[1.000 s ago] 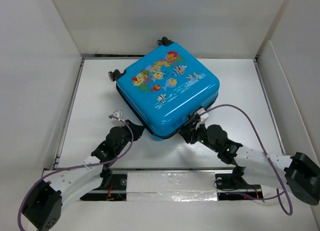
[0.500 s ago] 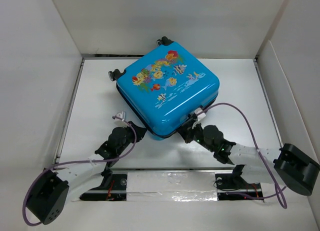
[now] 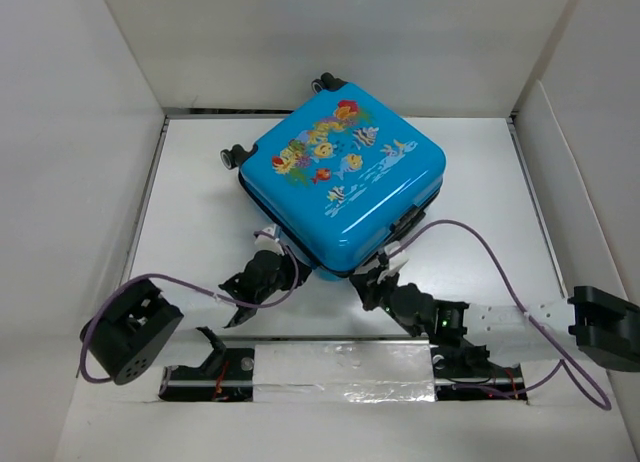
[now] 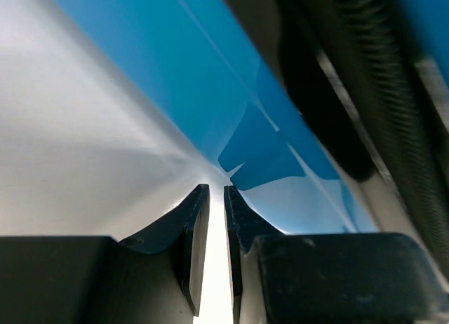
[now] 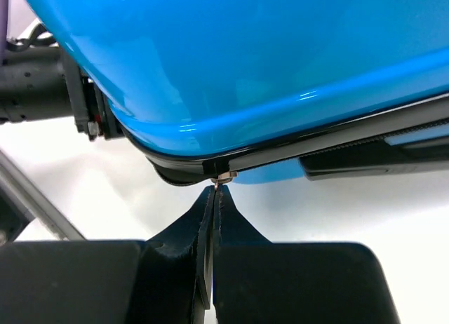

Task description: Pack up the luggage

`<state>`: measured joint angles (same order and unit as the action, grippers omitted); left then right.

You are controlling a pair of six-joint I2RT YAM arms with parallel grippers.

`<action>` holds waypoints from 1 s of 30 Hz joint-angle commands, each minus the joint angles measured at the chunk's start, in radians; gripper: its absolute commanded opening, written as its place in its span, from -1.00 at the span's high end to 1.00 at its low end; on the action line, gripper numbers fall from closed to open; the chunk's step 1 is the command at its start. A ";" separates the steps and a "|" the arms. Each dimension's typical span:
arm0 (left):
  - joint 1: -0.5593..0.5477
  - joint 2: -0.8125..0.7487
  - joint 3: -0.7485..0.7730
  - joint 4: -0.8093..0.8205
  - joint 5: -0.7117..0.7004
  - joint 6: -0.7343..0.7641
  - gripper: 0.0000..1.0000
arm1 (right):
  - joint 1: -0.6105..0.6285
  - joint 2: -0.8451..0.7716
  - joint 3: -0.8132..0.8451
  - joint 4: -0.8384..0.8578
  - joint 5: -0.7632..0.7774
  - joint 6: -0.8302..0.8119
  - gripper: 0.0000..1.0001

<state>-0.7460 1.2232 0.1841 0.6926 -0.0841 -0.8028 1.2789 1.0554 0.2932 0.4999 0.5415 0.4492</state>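
**ITEM: luggage, closed, zip step in hand**

**Object.** The luggage (image 3: 340, 187) lies flat on the white surface (image 3: 190, 212), fish-print shell up. It sits mid-surface towards the back, turned corner-on to you, with its wheels (image 3: 236, 156) at the far left. The two shells sit together, with a dark zip line running along the near edge.

**Step.** By your reading, filling is done and closing is under way: this looks like the zipping stage, late in the task.

**Right claw** (image 5: 214, 192). Its fingers are pressed together, tips right under a small metal zip pull (image 5: 223, 175) at the near seam. You cannot tell whether the tab is truly nipped.

**Left claw** (image 4: 216, 192). The fingers are almost together, with a thin slit between them and nothing in it. The tips sit at the foot of the blue shell by the near corner.

**Arms.** Both reach forward low, forearms close to the surface. They converge on the near corner from either side, the right arm's elbow flung far out to the right.

**Next move.** Likely a steady draw of the pull along the zip track. You would want a firm hold on the tab, and the left claw bracing the shell so it does not slide.
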 commanded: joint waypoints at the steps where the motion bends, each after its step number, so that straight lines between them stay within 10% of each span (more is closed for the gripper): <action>1: -0.036 0.042 0.146 0.327 0.014 -0.044 0.73 | 0.148 0.029 0.073 -0.080 -0.049 0.092 1.00; 13: -0.110 0.020 0.217 0.202 -0.055 0.059 0.48 | 0.168 0.312 0.367 -0.097 0.239 0.079 1.00; 23: 0.390 -0.386 0.120 -0.061 -0.089 -0.047 -0.60 | 0.146 0.198 0.244 -0.051 0.150 0.114 1.00; 30: 0.720 0.020 0.377 0.077 0.230 -0.199 -0.88 | 0.146 0.196 0.221 -0.026 0.100 0.106 1.00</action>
<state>-0.0864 1.0985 0.5003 0.6525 -0.0074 -0.8974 1.3880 1.2659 0.5182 0.3588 0.7570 0.5201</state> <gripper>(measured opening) 0.939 0.011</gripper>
